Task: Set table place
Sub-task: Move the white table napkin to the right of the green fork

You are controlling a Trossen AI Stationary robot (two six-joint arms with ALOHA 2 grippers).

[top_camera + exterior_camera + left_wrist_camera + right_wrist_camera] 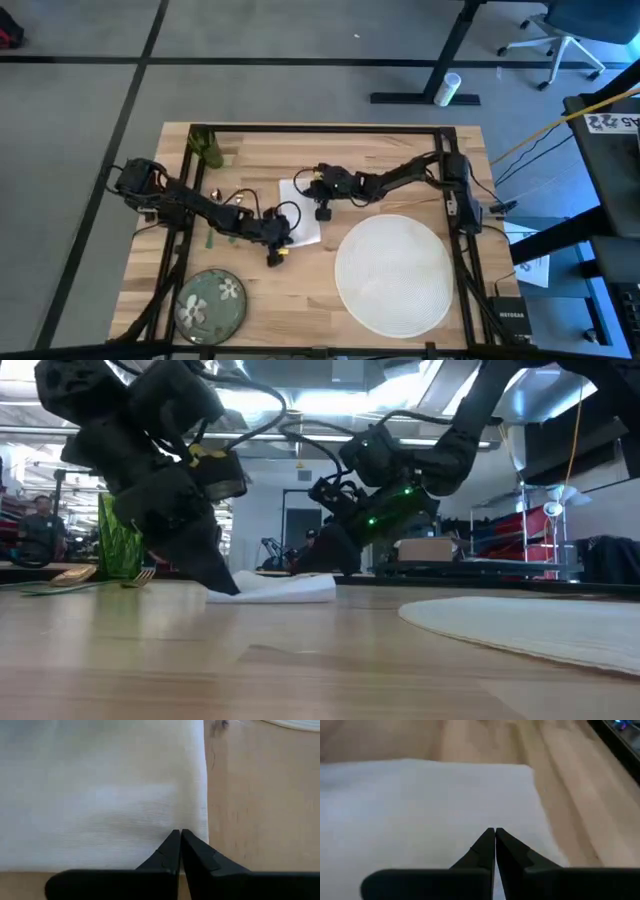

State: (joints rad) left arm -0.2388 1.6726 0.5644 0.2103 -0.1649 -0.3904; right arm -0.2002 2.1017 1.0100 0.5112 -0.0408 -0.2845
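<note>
A white napkin [301,214] lies flat on the table [400,160] at its middle. My left gripper [277,252] is shut, with its tips down at the napkin's near left corner. Over the napkin's right edge hangs my right gripper [323,211], also shut. A round white woven placemat [392,272] lies to the right of the napkin. The green floral plate [211,301] sits at the near left. At the far left stands the green cup [207,148]. The green fork [141,574] and a gold-coloured utensil [74,573] lie at the left. My left gripper has its shut fingertips [172,840] on the napkin beside its near left corner [192,820], slanting down from the table's left. The napkin lies flat under them. Whether cloth is caught between the tips I cannot tell. My right gripper points its shut fingers [487,842] down over the napkin near its right edge [540,815]. Whether they touch the cloth I cannot tell.
The black frame's bars lie along the tabletop. Bare wood [290,300] lies between the plate and the placemat. The left arm [200,205] stretches low over the table's left part, above the fork.
</note>
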